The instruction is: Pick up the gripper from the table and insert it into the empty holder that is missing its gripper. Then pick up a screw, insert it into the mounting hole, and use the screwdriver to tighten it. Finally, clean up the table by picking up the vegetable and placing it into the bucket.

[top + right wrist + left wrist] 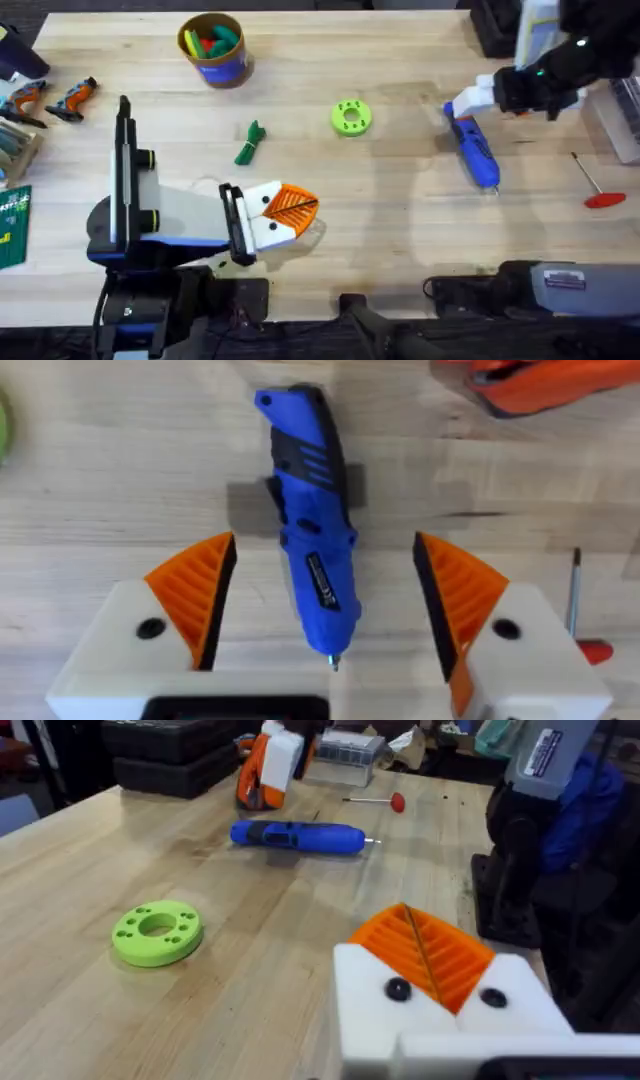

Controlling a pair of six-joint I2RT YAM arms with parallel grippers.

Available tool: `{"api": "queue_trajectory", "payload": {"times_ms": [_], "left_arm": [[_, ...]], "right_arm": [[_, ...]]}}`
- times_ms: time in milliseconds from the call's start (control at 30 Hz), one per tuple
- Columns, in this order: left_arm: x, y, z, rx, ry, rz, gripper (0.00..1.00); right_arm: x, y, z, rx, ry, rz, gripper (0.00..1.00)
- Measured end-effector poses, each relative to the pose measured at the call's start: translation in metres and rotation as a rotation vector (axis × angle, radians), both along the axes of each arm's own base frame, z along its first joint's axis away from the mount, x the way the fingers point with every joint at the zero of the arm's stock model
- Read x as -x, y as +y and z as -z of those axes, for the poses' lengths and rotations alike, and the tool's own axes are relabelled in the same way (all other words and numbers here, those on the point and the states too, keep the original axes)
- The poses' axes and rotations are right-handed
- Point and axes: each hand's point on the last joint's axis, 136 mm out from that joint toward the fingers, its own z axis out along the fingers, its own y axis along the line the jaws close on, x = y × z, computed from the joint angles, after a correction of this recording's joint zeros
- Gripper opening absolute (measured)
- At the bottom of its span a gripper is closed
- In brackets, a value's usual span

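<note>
While right pincer [325,610] gapes wide over screwdriver [310,520], left pincer [430,965] apparently closed, wrist cam.

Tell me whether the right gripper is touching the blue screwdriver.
Apart. In the right wrist view the right gripper is open, and bare table shows between the screwdriver and each orange pad.

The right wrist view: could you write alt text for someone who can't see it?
A bright blue screwdriver lies on a pale wooden table, between the wide-open jaws of the right gripper, whose white fingers carry orange ribbed pads. A thin metal rod with a red handle lies to one side.
</note>
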Motion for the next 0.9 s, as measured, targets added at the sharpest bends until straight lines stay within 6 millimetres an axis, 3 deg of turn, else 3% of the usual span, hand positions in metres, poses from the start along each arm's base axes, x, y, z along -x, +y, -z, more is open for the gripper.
{"api": "queue_trajectory", "payload": {"times_ms": [400,567,900], "left_arm": [[0.000,0.000,0.000,0.000,0.000,0.000,0.004],[0.000,0.000,0.000,0.000,0.000,0.000,0.004],[0.000,0.000,0.000,0.000,0.000,0.000,0.004]], "right_arm": [[-0.001,0.005,0.056,-0.018,0.177,-0.123,0.992],[-0.011,0.004,0.078,-0.014,0.197,-0.142,0.991],[-0.016,0.003,0.078,-0.009,0.179,-0.144,0.991]]}}
